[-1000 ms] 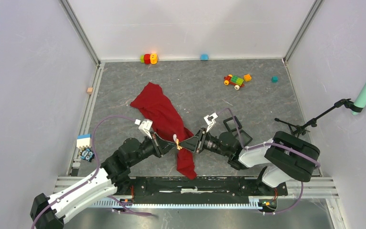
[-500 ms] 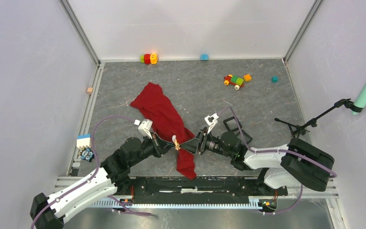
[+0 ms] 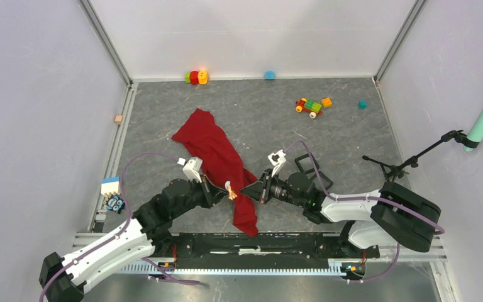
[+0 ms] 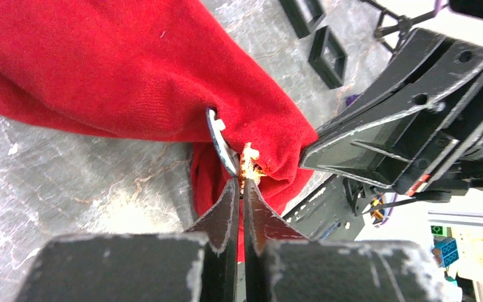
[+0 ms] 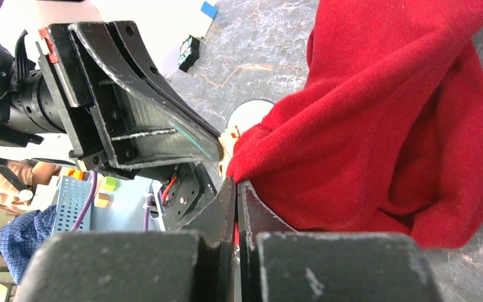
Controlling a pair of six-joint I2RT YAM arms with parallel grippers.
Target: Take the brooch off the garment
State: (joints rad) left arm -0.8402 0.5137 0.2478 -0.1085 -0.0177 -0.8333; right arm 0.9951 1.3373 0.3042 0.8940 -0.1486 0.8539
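At counter (image 3: 352, 163) centre, garment (image 3: 210, 148) runs eleven to five o'clock; left jaws clamp brooch (image 3: 229, 189), right jaws clamp garment.

White lower links on left arm (image 3: 104, 251) and right arm (image 3: 347, 204), black joints and forearms above. Lilac cable (image 3: 138, 156) looped along each. White camera block (image 3: 192, 167) at each wrist. Black wedge fingers (image 4: 223, 215), edges scuffed pale, round holes in side plates, small red tag (image 4: 419, 183).
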